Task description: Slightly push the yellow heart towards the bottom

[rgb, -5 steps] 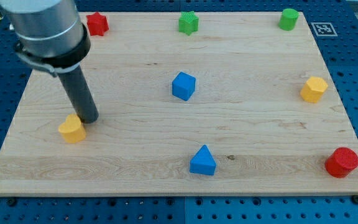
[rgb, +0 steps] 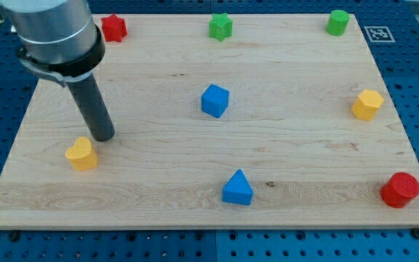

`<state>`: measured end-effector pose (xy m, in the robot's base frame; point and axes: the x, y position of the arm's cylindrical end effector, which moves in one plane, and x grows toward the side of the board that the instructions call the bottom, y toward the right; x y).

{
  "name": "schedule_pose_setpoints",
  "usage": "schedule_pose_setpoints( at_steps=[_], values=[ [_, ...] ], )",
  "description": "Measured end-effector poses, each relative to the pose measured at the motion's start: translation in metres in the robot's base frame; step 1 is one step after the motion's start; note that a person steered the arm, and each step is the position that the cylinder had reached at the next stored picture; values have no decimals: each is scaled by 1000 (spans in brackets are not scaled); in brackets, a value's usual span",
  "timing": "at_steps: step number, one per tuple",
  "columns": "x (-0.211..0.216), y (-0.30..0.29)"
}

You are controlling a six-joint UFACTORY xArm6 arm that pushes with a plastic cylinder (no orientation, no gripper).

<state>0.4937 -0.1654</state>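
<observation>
Yellow heart (rgb: pixel 82 154) at near left of wooden counter (rgb: pixel 304 167), smooth plastic, rounded lobes. Dark rod tip (rgb: pixel 103 138) just behind heart's far right edge, touching or nearly so. No jaws on end effector, so nothing spread or pinching. Judged mid-push; next, probably only a short nudge nearer. Elsewhere: blue cube (rgb: pixel 215 100), blue triangle (rgb: pixel 237 188).

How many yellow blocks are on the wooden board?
2. The yellow heart block sits near the view's left edge, just below my tip. The yellow hexagonal block sits near the view's right edge. The arm may hide a little of the board's top-left corner.
</observation>
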Motion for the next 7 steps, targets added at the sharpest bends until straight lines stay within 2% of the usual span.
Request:
schedule_pose_setpoints(
  at_steps=[3,5,6,7],
  values=[
    [8,-1],
    [28,-2],
    [-9,-13],
    [-9,-20]
  ],
)
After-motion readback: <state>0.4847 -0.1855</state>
